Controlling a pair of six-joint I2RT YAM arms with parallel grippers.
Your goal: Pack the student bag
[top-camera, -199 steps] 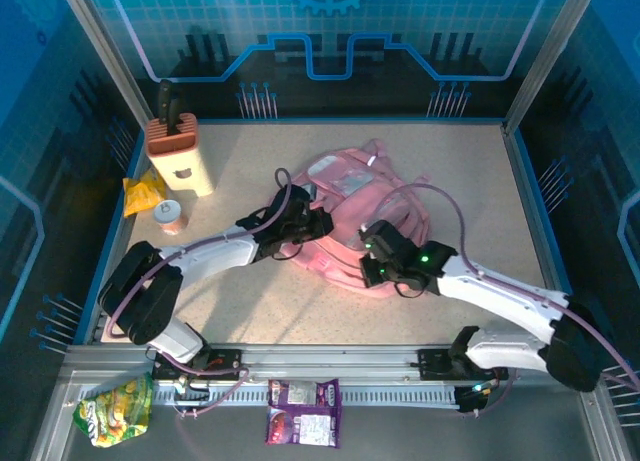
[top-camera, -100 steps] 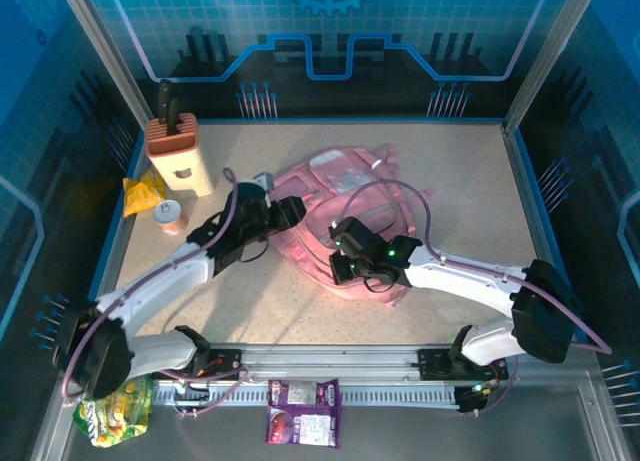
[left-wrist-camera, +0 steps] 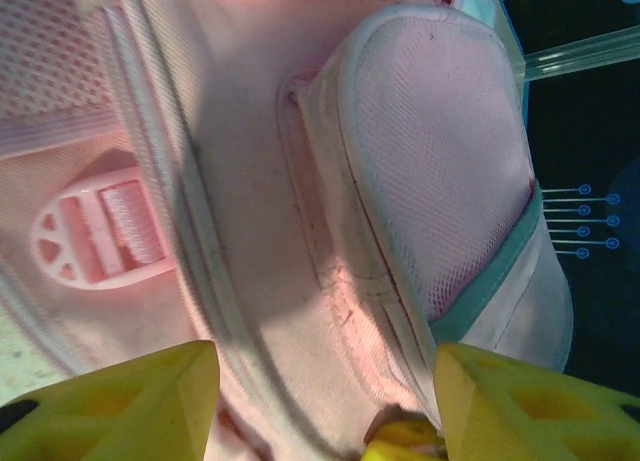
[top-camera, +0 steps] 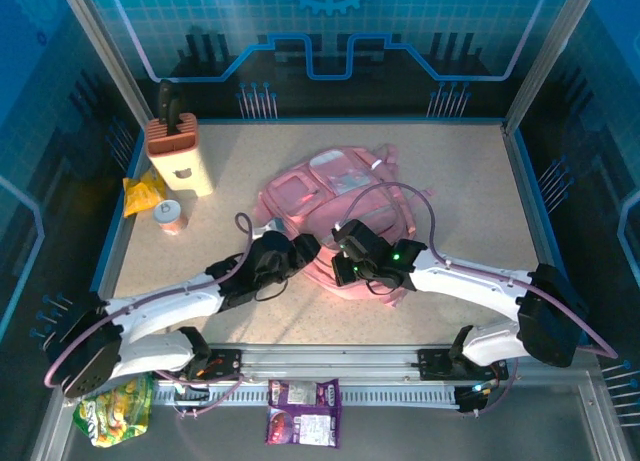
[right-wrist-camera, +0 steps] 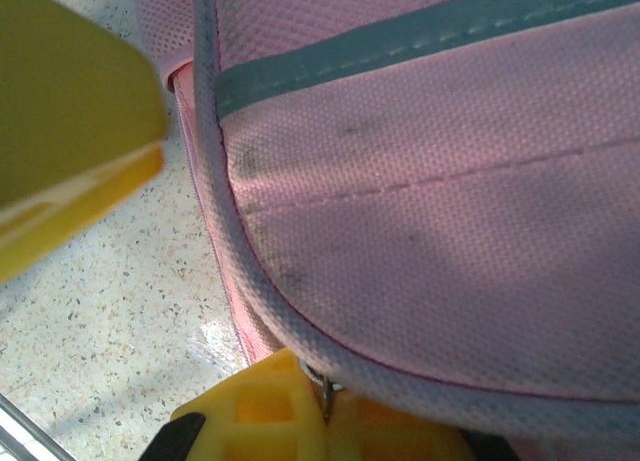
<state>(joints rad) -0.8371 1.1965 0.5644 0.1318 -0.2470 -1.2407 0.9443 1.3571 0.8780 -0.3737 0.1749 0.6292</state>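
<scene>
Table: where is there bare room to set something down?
Widest bare table: right of the student bag, up to the right wall. A strip also runs behind the bag. Crowded: far-left corner with knife block, yellow packet and jar; the bag's near edge, where left tool and right tool sit.

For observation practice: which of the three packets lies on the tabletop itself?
The yellow packet, beside the wooden block; the green packet and purple packet lie off the table.
</scene>
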